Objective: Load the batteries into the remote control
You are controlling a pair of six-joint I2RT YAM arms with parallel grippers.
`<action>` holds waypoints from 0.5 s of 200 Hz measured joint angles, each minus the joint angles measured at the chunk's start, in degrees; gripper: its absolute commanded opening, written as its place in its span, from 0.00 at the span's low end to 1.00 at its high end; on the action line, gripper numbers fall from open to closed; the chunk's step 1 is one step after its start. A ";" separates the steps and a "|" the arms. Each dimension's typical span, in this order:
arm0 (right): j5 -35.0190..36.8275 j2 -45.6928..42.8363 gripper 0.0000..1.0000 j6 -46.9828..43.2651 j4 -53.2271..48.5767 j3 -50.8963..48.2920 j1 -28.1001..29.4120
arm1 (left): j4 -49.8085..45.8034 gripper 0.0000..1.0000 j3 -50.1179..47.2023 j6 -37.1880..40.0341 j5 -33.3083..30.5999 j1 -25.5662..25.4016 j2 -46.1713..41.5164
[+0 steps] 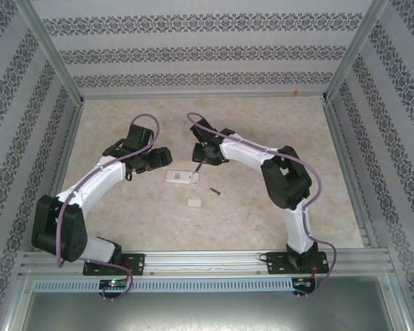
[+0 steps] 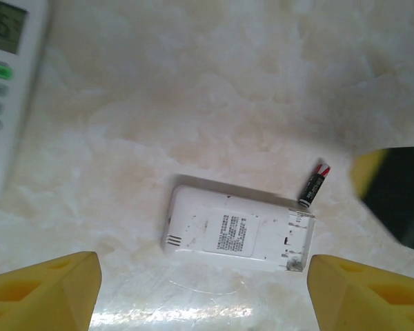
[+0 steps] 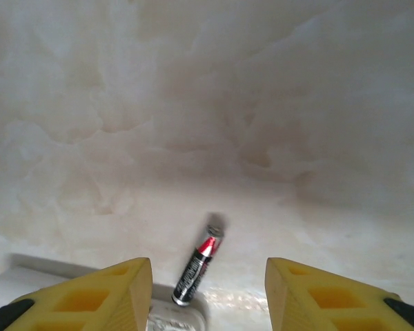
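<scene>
Table (image 1: pixel 276 221): pale beige, marbled, with a glossy sheen in the wrist views. Walls (image 1: pixel 193 55) on three sides are papered in bands of dark floral pattern. A metal frame (image 1: pixel 193 262) runs up the corners and along the near edge, where both arm bases are bolted.

Remote (image 1: pixel 181 177) lies mid-table, face down with the label up. Its battery end is uncovered and turned toward the right arm. A small white piece (image 1: pixel 194 203) lies nearer the bases, apart from the remote. A second battery (image 1: pixel 214 192) lies just right of that piece, touching nothing.

Right claw (image 3: pixel 208 265): fingers apart, holding nothing. Battery (image 3: pixel 199 265) lies flat in the gap, closer to the finger on the left of the wrist view and clear of both. Its near end meets the remote's open end; its red band is toward the far end.

Left claw (image 2: pixel 203 272): spread wide and empty, facing the remote's long side, with the remote just beyond the fingertips. From this wrist the battery sits at the far corner of the remote's open end. A second remote (image 2: pixel 7 89), screen and buttons up, lies at the upper left edge of that view
</scene>
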 measured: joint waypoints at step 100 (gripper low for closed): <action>3.80 7.98 0.00 -2.56 -6.47 8.33 1.29 | -1.53 0.84 -1.88 0.17 -2.93 0.00 -5.27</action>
